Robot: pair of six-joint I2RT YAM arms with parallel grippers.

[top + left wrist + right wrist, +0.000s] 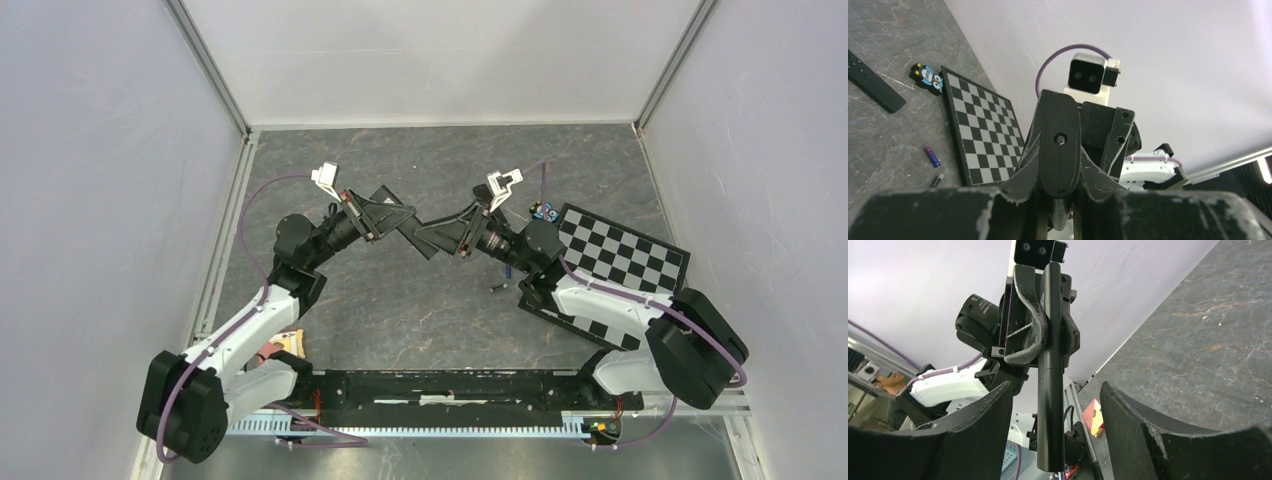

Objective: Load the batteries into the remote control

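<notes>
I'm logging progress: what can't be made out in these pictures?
1. Remote bay: top view, left gripper covers it; left wrist view shows only one end.
2. Orange battery: in no view.
3. Blue battery: top view, too small to tell colour.

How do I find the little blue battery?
Find the black-and-white checkerboard lying on the grey table. Beside its edge lie two tiny sticks. The blue battery is the bright bluish-purple one; the dark battery next to it is almost black.
</notes>
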